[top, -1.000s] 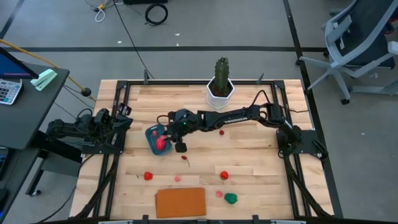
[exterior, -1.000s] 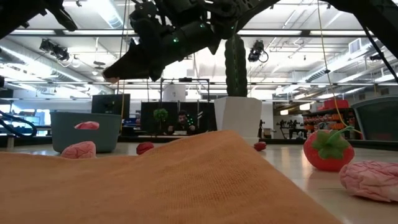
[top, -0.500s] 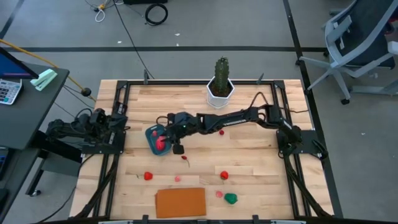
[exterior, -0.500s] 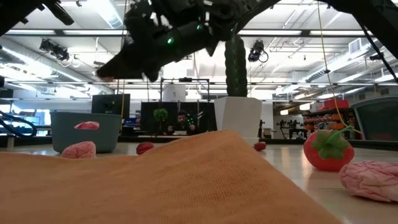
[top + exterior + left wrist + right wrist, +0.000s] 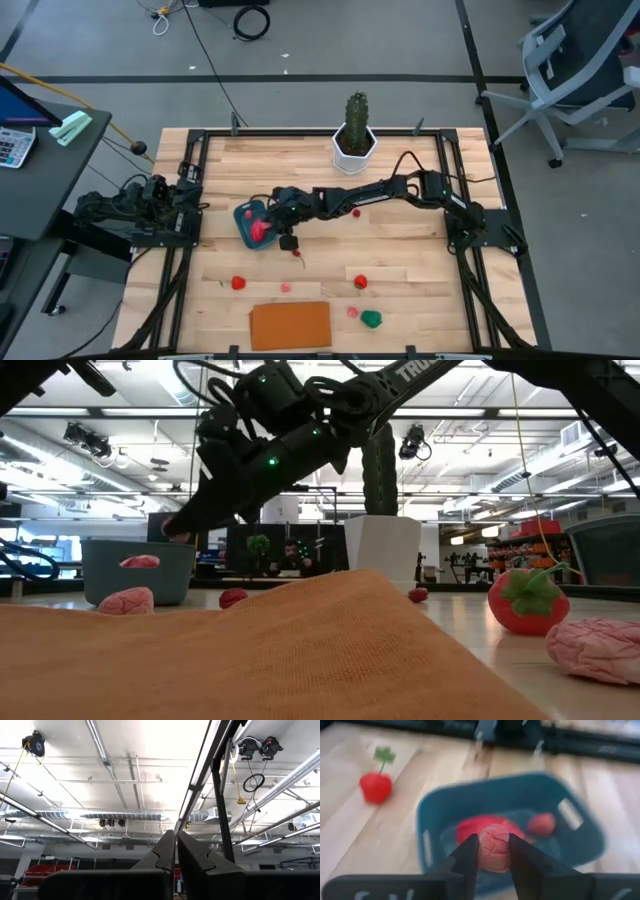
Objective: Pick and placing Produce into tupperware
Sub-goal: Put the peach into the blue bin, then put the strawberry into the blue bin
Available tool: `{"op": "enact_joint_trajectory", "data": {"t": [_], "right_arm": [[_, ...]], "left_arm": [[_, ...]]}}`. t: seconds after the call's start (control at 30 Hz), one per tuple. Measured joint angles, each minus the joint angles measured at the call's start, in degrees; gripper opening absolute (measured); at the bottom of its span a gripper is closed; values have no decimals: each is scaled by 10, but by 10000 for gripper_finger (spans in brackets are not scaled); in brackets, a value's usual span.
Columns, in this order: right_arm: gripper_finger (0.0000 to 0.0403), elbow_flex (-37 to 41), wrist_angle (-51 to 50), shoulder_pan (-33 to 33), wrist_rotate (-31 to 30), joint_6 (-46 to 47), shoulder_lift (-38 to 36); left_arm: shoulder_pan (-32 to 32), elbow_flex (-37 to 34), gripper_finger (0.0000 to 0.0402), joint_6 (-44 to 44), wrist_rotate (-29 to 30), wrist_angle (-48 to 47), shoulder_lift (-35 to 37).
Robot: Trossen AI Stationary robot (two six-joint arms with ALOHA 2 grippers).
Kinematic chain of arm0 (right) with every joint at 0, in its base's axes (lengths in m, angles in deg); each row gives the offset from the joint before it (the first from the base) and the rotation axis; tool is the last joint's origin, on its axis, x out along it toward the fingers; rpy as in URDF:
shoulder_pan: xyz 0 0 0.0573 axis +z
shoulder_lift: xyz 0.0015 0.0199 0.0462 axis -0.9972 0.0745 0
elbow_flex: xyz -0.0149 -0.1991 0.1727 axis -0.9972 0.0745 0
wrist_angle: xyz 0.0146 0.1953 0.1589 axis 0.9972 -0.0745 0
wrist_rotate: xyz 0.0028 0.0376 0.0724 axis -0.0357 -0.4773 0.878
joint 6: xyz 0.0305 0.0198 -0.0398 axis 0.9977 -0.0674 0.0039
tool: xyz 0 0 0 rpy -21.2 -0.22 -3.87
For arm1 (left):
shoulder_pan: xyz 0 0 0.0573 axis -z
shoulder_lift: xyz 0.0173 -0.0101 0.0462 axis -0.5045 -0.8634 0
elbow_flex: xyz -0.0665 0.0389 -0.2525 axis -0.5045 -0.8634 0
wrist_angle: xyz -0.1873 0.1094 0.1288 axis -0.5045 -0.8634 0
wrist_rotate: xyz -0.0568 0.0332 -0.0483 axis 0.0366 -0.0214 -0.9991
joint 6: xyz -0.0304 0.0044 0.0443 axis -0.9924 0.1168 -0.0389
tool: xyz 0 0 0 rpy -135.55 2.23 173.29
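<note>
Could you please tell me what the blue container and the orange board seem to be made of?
The tupperware looks like moulded plastic: smooth teal walls, rounded corners, cut-out handle slots. The orange board seems cloth-covered or felt-like, since the low view shows a fine woven, matte texture; its core cannot be told.

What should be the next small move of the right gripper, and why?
Probably open the fingers. The right gripper holds a pink toy piece directly above the teal container, which already has red pieces inside, so releasing should drop it in.
</note>
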Motion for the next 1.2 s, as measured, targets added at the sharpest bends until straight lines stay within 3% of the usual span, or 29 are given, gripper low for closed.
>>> {"op": "enact_joint_trajectory", "data": {"t": [0.37,0.5,0.67,0.97,1.07,1.2], "right_arm": [[173,0,3,11,0,-14,0],[195,0,1,11,-13,-16,-3],[200,-1,1,12,-15,-16,-34],[193,0,-65,12,-15,-31,-52],[192,0,-88,12,-16,-40,-51],[192,0,-92,16,-16,-79,-53]], "left_arm": [[0,0,33,0,0,1,0],[0,2,35,15,0,-41,0],[1,72,63,20,0,-237,-2],[2,293,132,-220,-30,-767,-86],[2,350,138,-327,-60,-871,-137],[2,376,136,-407,-143,-901,-223]]}}
